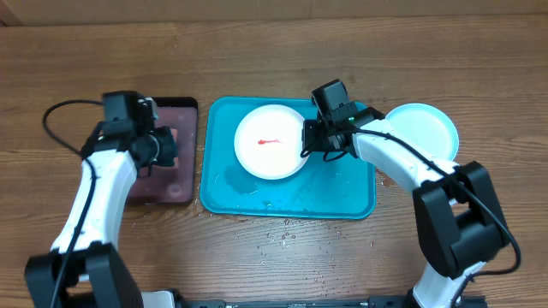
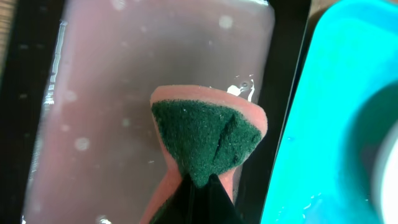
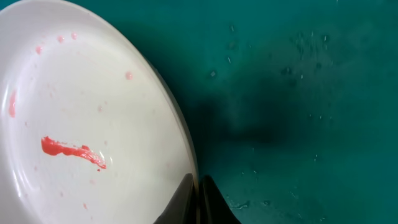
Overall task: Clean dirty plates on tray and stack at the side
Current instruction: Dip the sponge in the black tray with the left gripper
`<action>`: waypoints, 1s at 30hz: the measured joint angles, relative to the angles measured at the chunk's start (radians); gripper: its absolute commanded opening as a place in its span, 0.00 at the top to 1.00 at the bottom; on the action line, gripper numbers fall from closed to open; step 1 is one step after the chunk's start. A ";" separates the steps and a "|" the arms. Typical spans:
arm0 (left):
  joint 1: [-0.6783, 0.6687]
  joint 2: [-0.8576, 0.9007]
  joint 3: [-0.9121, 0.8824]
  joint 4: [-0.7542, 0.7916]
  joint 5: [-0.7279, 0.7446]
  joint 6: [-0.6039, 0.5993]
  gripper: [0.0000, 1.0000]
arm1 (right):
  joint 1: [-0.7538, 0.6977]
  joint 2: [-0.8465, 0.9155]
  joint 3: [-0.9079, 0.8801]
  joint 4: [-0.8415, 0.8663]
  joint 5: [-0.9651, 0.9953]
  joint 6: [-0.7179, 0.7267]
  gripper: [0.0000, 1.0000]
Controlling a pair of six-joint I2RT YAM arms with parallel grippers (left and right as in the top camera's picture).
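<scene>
A white plate point(image 1: 271, 141) with a red smear is held just above the turquoise tray point(image 1: 334, 198). My right gripper point(image 1: 306, 145) is shut on its right rim; in the right wrist view the rim point(image 3: 180, 134) runs between the dark fingertips point(image 3: 198, 186). A light blue plate point(image 1: 424, 128) lies on the table right of the tray. My left gripper point(image 1: 168, 147) is shut on a pink sponge with a green scouring face point(image 2: 202, 140), held over the black-rimmed tray point(image 1: 184, 107) with the pinkish inside.
Water drops lie on the wooden table point(image 1: 287, 235) in front of the turquoise tray. The turquoise tray's edge point(image 2: 311, 124) shows right of the sponge in the left wrist view. Cables point(image 1: 56, 120) loop beside the left arm.
</scene>
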 measured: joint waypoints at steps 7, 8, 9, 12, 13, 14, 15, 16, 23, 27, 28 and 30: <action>0.058 -0.091 -0.029 0.063 0.102 0.010 0.96 | -0.001 0.059 0.000 -0.006 -0.001 -0.042 0.96; 0.059 -0.096 -0.032 0.063 0.112 0.011 0.96 | -0.001 0.059 0.000 -0.005 -0.001 -0.047 0.96; 0.059 -0.097 -0.033 0.063 0.121 0.011 0.96 | -0.001 0.059 0.000 -0.005 -0.001 -0.051 0.97; 0.059 -0.097 -0.039 0.077 0.139 0.019 0.96 | -0.001 0.059 0.001 -0.003 -0.001 -0.057 0.96; 0.059 -0.097 -0.041 0.085 0.144 0.026 0.96 | -0.001 0.059 0.001 -0.003 -0.001 -0.059 0.96; 0.059 -0.097 -0.042 0.092 0.150 0.031 0.96 | -0.001 0.059 0.001 -0.004 -0.001 -0.060 0.96; 0.059 -0.097 -0.043 0.100 0.158 0.037 0.96 | -0.001 0.059 0.001 -0.003 -0.001 -0.060 0.96; 0.059 -0.097 -0.043 0.108 0.165 0.039 0.96 | -0.001 0.059 0.001 -0.003 -0.001 -0.061 0.96; 0.062 -0.097 -0.044 0.163 0.255 0.098 0.96 | -0.001 0.059 0.001 -0.003 -0.001 -0.066 0.96; 0.082 -0.097 -0.044 0.167 0.331 0.146 0.96 | -0.001 0.059 0.001 -0.004 -0.001 -0.070 0.96; 0.091 -0.097 -0.044 0.167 0.349 0.156 0.96 | -0.001 0.059 0.001 -0.003 -0.001 -0.071 0.96; 0.116 -0.097 -0.044 0.167 0.389 0.172 0.96 | -0.001 0.059 0.001 -0.003 -0.001 -0.070 0.96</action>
